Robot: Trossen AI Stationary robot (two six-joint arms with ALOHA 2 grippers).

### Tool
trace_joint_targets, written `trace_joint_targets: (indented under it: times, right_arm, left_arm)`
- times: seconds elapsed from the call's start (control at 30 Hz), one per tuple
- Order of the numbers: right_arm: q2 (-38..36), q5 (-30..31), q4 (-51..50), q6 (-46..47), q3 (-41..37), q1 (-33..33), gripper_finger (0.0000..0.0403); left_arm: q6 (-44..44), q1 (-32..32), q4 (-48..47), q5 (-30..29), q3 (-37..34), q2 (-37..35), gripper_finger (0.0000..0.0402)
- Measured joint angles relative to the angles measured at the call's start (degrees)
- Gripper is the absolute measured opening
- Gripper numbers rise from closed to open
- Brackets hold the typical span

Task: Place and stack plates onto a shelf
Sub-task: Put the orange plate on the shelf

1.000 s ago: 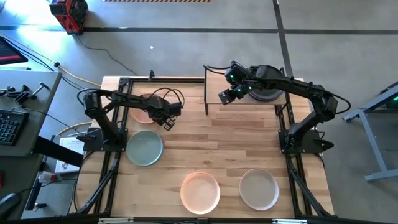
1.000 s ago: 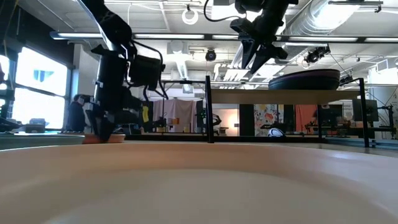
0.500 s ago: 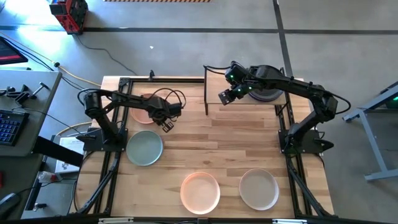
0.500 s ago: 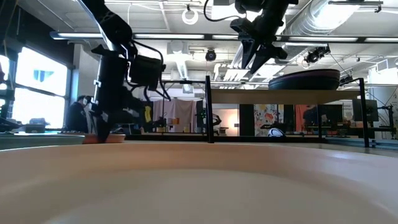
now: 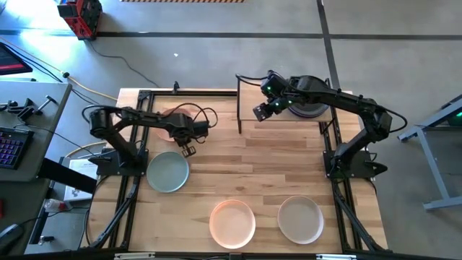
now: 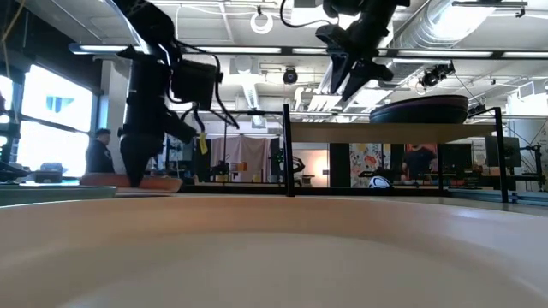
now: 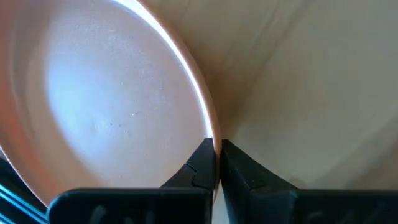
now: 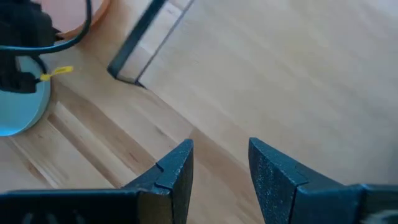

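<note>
While my left gripper [image 7: 216, 163] pinches the rim of a peach-pink plate [image 7: 99, 106], its two fingers [image 7: 200, 165] stand almost together with only that thin edge between them. From above, this plate [image 5: 167, 124] sits at the back left of the table [image 5: 274, 170], and my left gripper [image 5: 189, 148] is at its edge nearest the table's middle. In the low view the plate [image 6: 128, 180] looks close to the tabletop; whether it rests flat or is tipped up I cannot tell. My right gripper [image 5: 261, 111] hangs in the air above the left half of the shelf [image 5: 271, 108], its fingers [image 8: 171, 167] partly open with nothing between them, only bare wood below. On the right half of the shelf sits a dark stack of plates [image 5: 307, 107], seen from table height as a low dark mound [image 6: 419, 109] on the raised board [image 6: 390, 133]. Still on the table are a sage green plate [image 5: 167, 173] near my left arm's base, a second peach-pink plate [image 5: 232, 222] at the front middle, and a beige plate [image 5: 300, 219] just beside it to the right, the two apart.
</note>
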Motion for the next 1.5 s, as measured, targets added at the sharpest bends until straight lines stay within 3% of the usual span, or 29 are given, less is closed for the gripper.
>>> trace_joint_targets:
  times: [0.2, 0.53, 0.97, 1.17, 1.5]
  right_arm:
    - [0.0, 0.9, 5.3, -1.0, 0.0, 0.0, 0.0133]
    - [0.0, -1.4, 20.4, 2.8, 0.0, 0.0, 0.0133]
    - [0.0, -5.3, 44.5, 1.2, 0.0, 0.0, 0.0133]
    - [0.0, -4.1, 43.0, -3.6, 2.5, 0.4, 0.0133]
    - [0.1, 8.6, 34.5, -9.3, 6.7, 3.6, 0.0133]
  left_arm:
    - [6.2, -1.6, -0.8, -0.4, 0.0, -6.8, 0.0003]
    - [27.8, -7.0, -2.3, -6.6, 0.0, -19.2, 0.0002]
    - [56.5, -13.3, -2.1, -35.1, 0.0, -23.6, 0.0008]
    - [65.8, -13.7, 1.9, -39.2, 0.0, -23.6, 0.0009]
    - [78.1, -13.7, 13.9, -39.6, 0.0, -23.6, 0.0009]
